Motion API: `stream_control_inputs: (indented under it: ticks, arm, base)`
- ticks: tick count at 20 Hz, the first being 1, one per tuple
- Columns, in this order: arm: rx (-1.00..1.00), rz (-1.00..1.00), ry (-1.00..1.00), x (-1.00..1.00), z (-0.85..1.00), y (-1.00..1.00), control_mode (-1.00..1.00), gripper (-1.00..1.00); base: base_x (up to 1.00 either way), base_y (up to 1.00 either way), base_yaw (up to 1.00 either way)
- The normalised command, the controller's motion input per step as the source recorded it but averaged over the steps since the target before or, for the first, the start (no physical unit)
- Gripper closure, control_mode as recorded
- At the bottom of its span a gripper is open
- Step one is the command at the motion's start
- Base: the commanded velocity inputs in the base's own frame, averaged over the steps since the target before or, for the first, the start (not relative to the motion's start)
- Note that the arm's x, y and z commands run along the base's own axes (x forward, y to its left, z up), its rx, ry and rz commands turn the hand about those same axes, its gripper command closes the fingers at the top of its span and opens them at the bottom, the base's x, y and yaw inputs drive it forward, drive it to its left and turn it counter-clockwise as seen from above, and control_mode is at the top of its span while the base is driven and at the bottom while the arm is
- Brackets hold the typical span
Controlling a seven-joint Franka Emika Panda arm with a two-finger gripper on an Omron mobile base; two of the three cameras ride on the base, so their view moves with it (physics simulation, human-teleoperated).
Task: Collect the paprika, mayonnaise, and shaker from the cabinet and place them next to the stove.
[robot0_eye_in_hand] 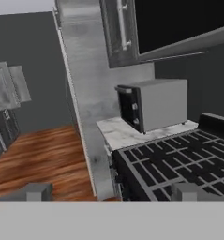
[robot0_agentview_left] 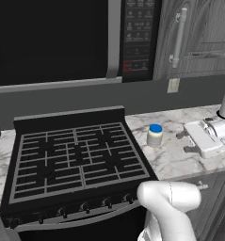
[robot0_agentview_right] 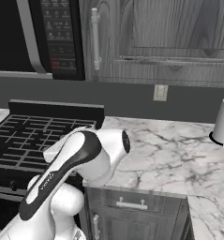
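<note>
You've got the mayonnaise (robot0_agentview_left: 155,135) standing upright on the marble bench (robot0_agentview_left: 170,160) right of centre in the left base view, blue lid up, just beside the right edge of the stove (robot0_agentview_left: 76,160) and not touching it. Your hand (robot0_eye_in_hand: 111,192) is wide open with nothing between its fingers; in the hand view the two finger tips (robot0_eye_in_hand: 36,191) rise at the bottom, well apart. Through that same view you're looking across the stove grates (robot0_eye_in_hand: 179,164) at the lower right toward a grey box-shaped appliance (robot0_eye_in_hand: 153,104) on a strip of bench behind them, with wooden floor (robot0_eye_in_hand: 38,154) at the lower left. Over in the right base view, your arm (robot0_agentview_right: 76,159) bends across the lower left, in front of the stove's front corner. The cabinet door (robot0_agentview_right: 155,37) fills the upper right there, closed, handle vertical.
</note>
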Motion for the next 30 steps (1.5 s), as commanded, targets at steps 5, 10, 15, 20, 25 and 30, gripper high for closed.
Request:
stream_control_inputs:
  ticks: [5,10,15,20,25,30]
  arm:
    - [-0.05,-0.28,0.00,-0.60,0.00,0.58,-1.00,-1.00]
    - [-0.08,-0.28,0.02,-0.42,-0.01,0.55,-1.00,-1.00]
    - [-0.06,-0.06,0.05,-0.05,-0.07,0.15,1.00,-1.00]
    - [0.00,0.00,0.00,0.00,0.00,0.00,1.00,-1.00]
    - [0.00,0.00,0.00,0.00,0.00,0.00,1.00,-1.00]
    - [0.00,0.00,0.00,0.00,0.00,0.00,1.00,-1.00]
  base:
    - [0.00,0.00,0.00]
    - [0.00,0.00,0.00]
    - [-0.23,0.09,-0.01]
    - [-0.92,0.06,0.01]
    - [-1.00,0.25,0.06]
    - [-1.00,0.57,0.16]
